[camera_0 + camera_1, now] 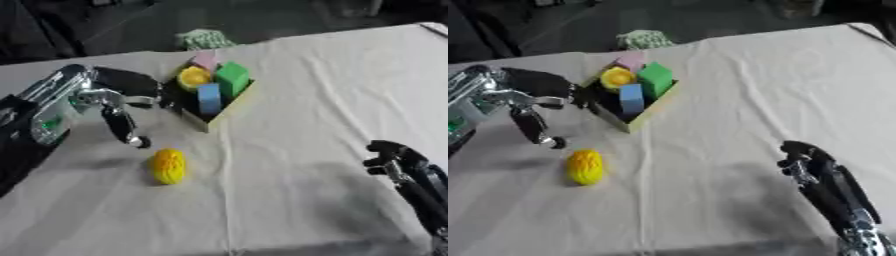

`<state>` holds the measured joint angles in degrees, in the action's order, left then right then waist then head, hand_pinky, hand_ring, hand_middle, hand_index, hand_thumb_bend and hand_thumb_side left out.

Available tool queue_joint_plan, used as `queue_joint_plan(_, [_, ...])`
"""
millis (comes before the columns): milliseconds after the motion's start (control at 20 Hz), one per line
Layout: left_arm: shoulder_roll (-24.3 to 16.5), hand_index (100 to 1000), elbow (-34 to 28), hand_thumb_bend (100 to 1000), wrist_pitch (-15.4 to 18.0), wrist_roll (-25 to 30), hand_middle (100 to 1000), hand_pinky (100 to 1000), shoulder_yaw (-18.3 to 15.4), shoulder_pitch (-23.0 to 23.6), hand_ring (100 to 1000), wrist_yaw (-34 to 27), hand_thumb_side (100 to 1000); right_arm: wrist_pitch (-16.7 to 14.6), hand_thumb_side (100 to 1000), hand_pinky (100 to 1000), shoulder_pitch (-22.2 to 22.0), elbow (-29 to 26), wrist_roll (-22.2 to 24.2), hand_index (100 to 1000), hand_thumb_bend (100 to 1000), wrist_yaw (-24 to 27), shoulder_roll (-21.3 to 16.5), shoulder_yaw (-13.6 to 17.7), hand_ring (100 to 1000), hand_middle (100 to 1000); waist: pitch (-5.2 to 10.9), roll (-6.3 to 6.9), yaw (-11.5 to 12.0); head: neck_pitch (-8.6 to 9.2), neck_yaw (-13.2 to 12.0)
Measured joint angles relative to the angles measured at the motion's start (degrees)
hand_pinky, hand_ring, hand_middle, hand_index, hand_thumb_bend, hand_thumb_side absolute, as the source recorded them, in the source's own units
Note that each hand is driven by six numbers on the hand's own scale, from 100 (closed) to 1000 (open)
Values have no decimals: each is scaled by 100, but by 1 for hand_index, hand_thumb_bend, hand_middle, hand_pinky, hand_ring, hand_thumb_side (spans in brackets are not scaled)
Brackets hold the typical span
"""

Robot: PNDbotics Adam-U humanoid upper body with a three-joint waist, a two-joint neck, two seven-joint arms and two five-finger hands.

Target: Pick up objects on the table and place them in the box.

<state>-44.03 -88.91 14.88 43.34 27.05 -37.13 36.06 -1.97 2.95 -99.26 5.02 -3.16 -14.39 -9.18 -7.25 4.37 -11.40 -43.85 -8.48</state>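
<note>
- White cloth covers the table (332, 90) in your left eye view, and it lies a little askew, with a fold line running down the middle.
- Your left hand (122, 107) comes in from the left side; its fingers (122, 127) slant down toward the cloth, spread apart and holding nothing, with the lowest tip just above and to the left of the yellow object.
- You see the yellow object (169, 166) lying on the cloth, an oval, ribbed shape, near the left hand's fingertips but apart from them, and well short of the box.
- The box (226, 107) sits on the far side of the table, just beside your left hand's fingertips. Inside it you have a green block (232, 77), a blue block (209, 98), a pink block (205, 60) and a round yellow piece (193, 77), packed close together.
- Behind the box, past the table's far edge, a green and white bundle (203, 38) shows; you cannot make out what it is.
- In your right eye view, your right hand (802, 160) rests near the lower right, above the cloth, well apart from the box and the yellow object. Its fingers look spread apart with nothing between them.
- This view also shows the left hand's dark fingertips nearly touching the box's left wall; you cannot tell whether they touch.
</note>
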Motion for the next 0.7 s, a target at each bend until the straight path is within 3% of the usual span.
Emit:
queue_joint_plan(350, [-163,889,-476,368,-61,585,796,797,410,205,784,-505,100,0,653,695,0,1,0,811,100,-16,-2,0,691,756,3,35,-19,0,2])
queue_joint_plan(700, [20,905,-310,334,-174,699,824,810,595,235,797,-420,100,1,653,695,1,1,5,811,100,-19,-2,-2,690,756,6,12,-20,0,3])
